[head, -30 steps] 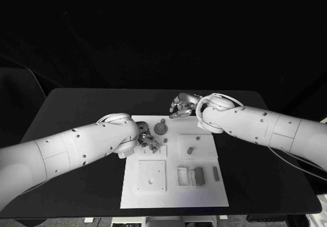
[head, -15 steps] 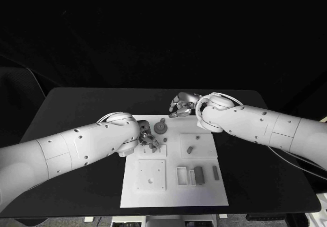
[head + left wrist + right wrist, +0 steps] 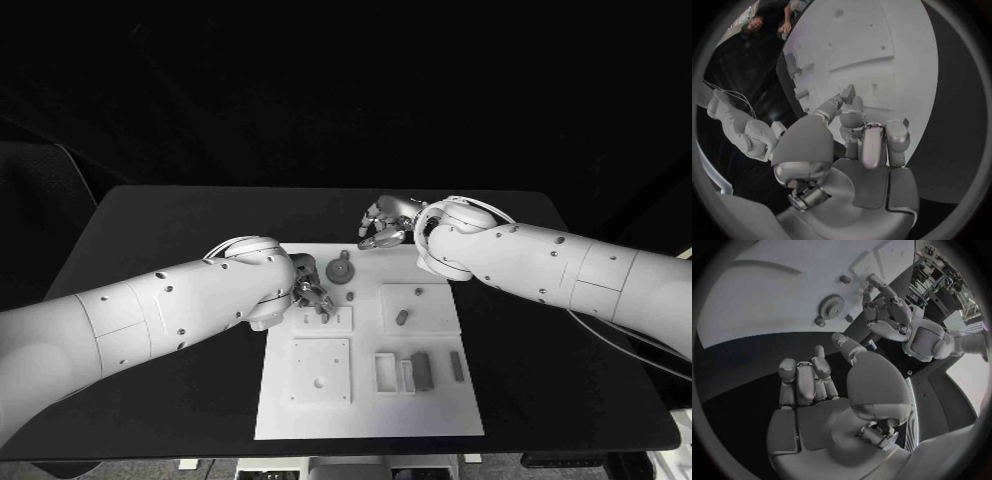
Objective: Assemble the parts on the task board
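**Both my hands at the far end of the task board**

From the head view, the white task board [image 3: 368, 345] lies in the middle of the black counter [image 3: 159, 230]. My left hand [image 3: 313, 292] sits over the board's far left part, its fingers bent down around a small part [image 3: 320, 298] standing there; I cannot tell whether I am truly pinching it. A round gear [image 3: 340, 269] lies just beside that hand, between my two hands. My right hand [image 3: 384, 226] hovers at the board's far edge, fingers curled in, nothing visible in it. Nearer me, a square plate [image 3: 320, 371] rests on the left, and a white frame [image 3: 387, 372] and dark bars [image 3: 423, 370] on the right. I can read no writing or labels anywhere.

From my left wrist, my fingers [image 3: 873, 145] are curled close together, tips near a small upright piece [image 3: 848, 93] on the board [image 3: 879, 55].

From my right wrist, my fingers [image 3: 804, 377] are folded inward on nothing, above the counter's dark surface. Beyond them the gear [image 3: 831, 304] lies on the board [image 3: 761, 300], with my left hand [image 3: 889, 315] beside it.
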You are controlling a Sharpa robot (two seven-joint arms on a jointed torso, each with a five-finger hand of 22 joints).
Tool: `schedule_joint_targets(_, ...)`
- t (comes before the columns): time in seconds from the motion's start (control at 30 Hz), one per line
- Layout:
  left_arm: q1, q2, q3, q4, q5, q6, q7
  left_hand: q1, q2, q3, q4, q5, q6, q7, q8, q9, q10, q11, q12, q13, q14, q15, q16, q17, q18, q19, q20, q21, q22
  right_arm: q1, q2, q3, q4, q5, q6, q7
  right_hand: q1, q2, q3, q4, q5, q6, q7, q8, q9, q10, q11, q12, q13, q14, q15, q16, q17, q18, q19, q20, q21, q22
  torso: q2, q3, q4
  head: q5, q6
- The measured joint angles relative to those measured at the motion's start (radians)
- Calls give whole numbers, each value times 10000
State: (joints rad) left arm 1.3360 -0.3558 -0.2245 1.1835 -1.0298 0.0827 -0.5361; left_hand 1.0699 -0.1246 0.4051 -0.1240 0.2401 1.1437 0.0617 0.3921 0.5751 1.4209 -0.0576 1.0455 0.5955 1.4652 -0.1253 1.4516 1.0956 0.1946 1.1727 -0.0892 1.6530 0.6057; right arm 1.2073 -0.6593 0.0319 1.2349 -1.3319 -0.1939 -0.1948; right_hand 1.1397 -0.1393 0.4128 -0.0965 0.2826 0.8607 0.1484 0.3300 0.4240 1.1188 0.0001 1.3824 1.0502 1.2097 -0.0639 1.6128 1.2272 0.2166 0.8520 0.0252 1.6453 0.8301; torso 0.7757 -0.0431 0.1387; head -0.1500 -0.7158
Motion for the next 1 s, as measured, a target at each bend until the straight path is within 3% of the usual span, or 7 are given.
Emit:
schedule_joint_targets(0.13, 7, -5, 6, 7, 22, 30, 0, 186, 22, 170, 91, 361, 5, -4, -41, 10, 8, 7, 0, -26, 0, 0, 0, -25, -10, -1, 1, 0, 13, 0, 2, 0, -1, 0, 1, 0, 0, 0, 0, 0, 0, 0, -1, 0, 0, 0, 0, 0, 0, 2, 2, 0, -1, 0, 0, 0, 0, 0, -2, -2, 3, 0, 1)
schedule_joint_targets(0.47, 14, -26, 7, -55, 410, 47, -20, 257, 34, 339, 253, 767, 7, -3, -72, 38, 23, 22, 0, -66, 1, 2, 39, -56, -41, 32, 37, 0, 22, 0, 4, 0, -32, 0, 4, 0, 0, 0, 0, 0, 0, -18, 18, 0, 0, -1, 1, 0, 0, 11, 11, 0, -1, 0, 0, 0, 0, 0, -4, -12, 9, -3, -6)
schedule_joint_targets(0.6, 14, -29, -3, -93, 798, 14, -52, 330, 37, 426, 337, 1079, 8, -2, -109, 46, 36, 34, 0, -94, 0, 5, 77, -71, -77, 31, 37, 0, 51, 0, 5, 0, -36, 3, 4, 1, -39, -40, 0, 0, 0, -18, 19, 0, 0, -2, 2, 0, 1, -5, -5, 0, -2, -1, 0, 0, 0, 0, -4, -11, 9, -10, -7)
schedule_joint_targets(0.7, 3, -29, -9, -99, 1083, -38, -67, 435, -68, 494, 402, 1292, 8, -2, -26, 104, 37, 36, 0, -116, -1, 6, 123, -85, -79, 31, 38, 0, 63, 0, 4, 0, -38, 5, 4, 1, -39, -40, 0, 0, 0, -18, 19, 0, -2, -2, 2, 0, 1, -5, -5, 41, -2, 0, 0, 0, 0, 0, -4, -8, 8, -15, -12)
schedule_joint_targets(1.0, -3, -25, -13, -63, 1800, -245, -85, 596, -228, 609, 507, 1385, 8, -1, 139, 109, 138, -35, 36, -145, 1, 11, 192, -85, -81, 15, 54, 0, 104, 0, 1, 0, -59, 7, 5, 3, -39, -40, 0, 0, 0, -17, 17, 0, -7, -3, 3, 0, 1, -4, -3, 41, -2, 0, 0, 0, 0, -7, -4, -2, 5, -20, -16)
